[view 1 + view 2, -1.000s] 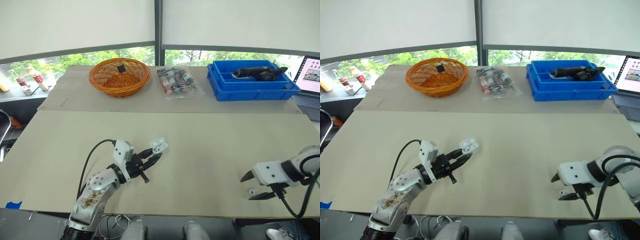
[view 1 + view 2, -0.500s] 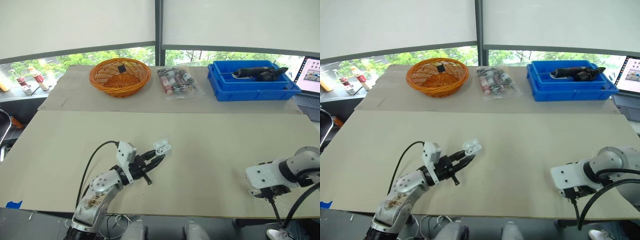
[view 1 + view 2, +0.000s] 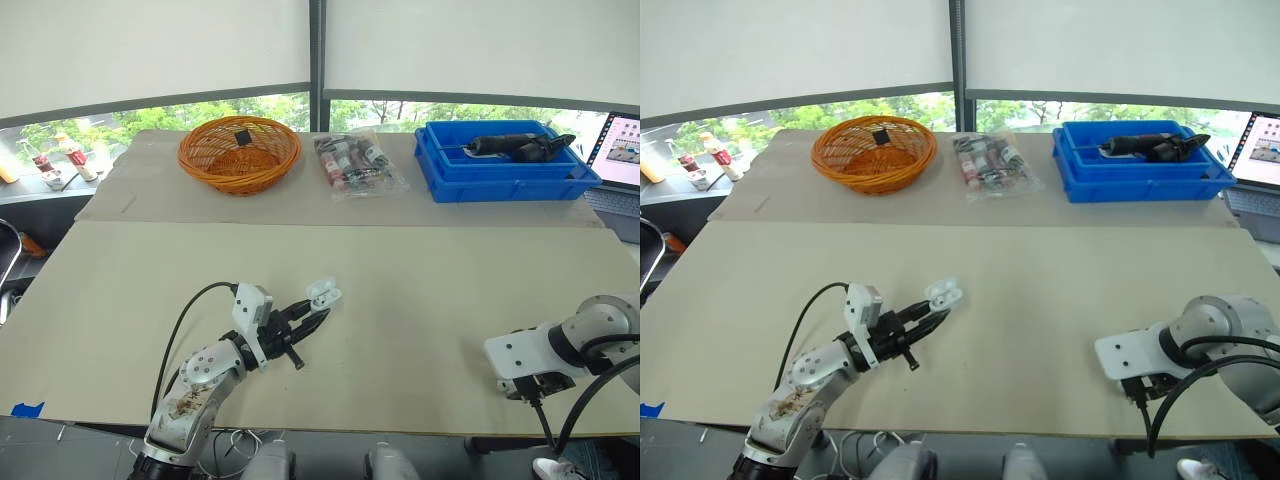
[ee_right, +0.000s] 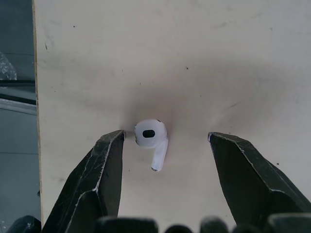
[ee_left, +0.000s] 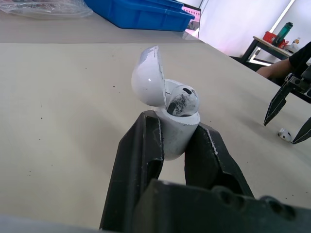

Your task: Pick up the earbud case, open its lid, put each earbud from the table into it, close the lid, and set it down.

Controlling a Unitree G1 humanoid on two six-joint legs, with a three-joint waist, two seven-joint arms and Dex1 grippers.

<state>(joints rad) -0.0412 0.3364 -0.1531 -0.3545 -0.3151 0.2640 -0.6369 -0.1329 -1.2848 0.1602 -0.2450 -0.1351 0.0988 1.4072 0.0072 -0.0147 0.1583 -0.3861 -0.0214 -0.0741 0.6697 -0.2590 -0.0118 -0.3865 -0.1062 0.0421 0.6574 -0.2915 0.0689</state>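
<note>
On the table (image 3: pixel 420 300), the right gripper (image 4: pixel 166 135) has turned from a slant to nearly straight down, fingers wide astride the loose earbud (image 4: pixel 149 133) near the front right edge, while the left gripper (image 3: pixel 308 316) stays clamped on the open earbud case (image 5: pixel 179 132), one bud (image 5: pixel 183 100) seated, so the second pick seems next

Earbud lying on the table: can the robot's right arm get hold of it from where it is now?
Probably yes. The right gripper hangs open over the earbud, one finger on each side, with nothing else between them.
</note>
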